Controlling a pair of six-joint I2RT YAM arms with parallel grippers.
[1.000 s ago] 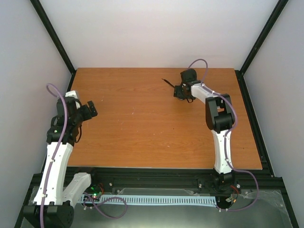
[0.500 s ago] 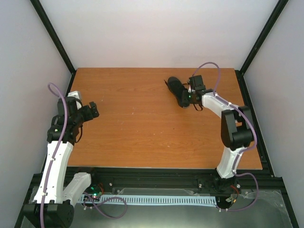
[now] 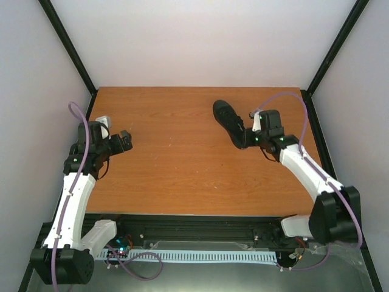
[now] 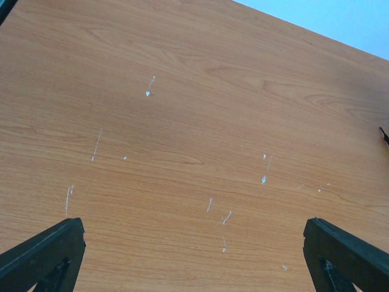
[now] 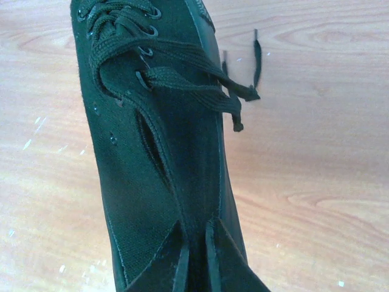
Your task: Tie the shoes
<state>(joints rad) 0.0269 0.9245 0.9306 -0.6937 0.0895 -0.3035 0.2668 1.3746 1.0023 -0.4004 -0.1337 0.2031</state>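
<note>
The small black shoe [image 3: 228,121] is held up above the wooden table [image 3: 176,170] at the back right, toe pointing away from the arms. My right gripper [image 3: 248,141] is shut on the fabric at the shoe's heel end [image 5: 152,158], and its fingertips [image 5: 180,243] pinch the collar edge. The thin black laces [image 5: 200,91] lie loose across the tongue, with their ends hanging above the wood at the right. My left gripper [image 3: 124,141] hovers open at the table's left side, far from the shoe. Its fingers [image 4: 48,252] stand wide over bare wood.
Black frame posts [image 3: 322,67] and white walls close in the table on three sides. A black rail [image 3: 200,228] runs along the near edge by the arm bases. Small pale scuffs [image 4: 225,216] mark the wood under the left gripper.
My right gripper has closed on the shoe's heel and drawn back toward the near right, so the shoe now shows full length. The left gripper has shifted slightly right.
</note>
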